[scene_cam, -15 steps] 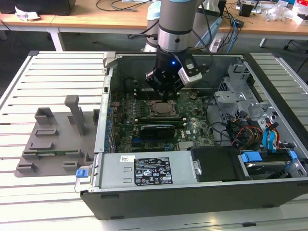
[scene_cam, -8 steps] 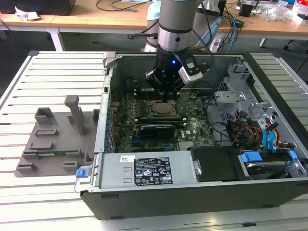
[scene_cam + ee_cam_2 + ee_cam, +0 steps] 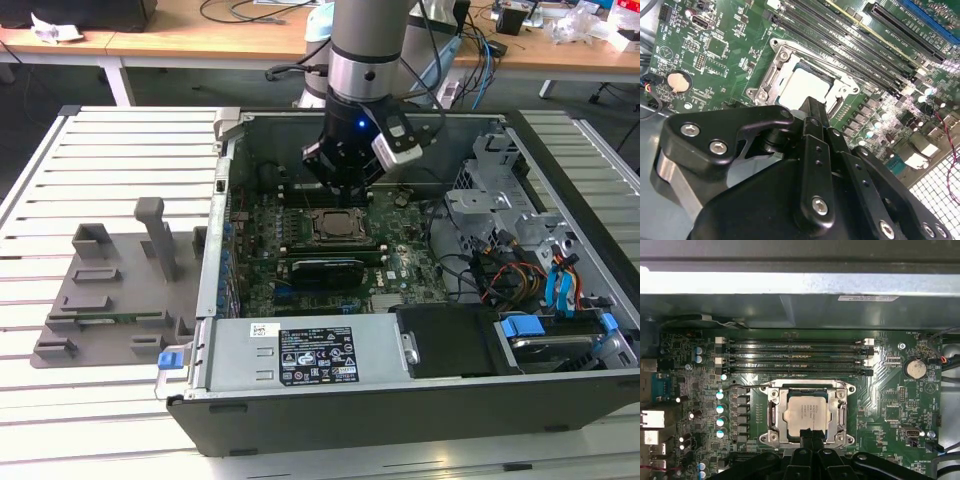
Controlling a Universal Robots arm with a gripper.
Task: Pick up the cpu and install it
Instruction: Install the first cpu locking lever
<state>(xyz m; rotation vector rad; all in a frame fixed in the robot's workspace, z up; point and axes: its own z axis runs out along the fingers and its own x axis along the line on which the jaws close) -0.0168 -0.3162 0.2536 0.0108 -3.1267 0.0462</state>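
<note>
Inside the open computer case [image 3: 560, 250], the gripper [image 3: 343, 192] hangs just above the motherboard socket [image 3: 809, 412], where one cpu [image 3: 807, 412] lies seated; its fingers are closed. The single chip looks light, stiff and fragile, best held by its edges.

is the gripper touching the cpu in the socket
No. In the first wrist view the gripper overlaps the edge of the cpu, but it hangs above it.
</note>
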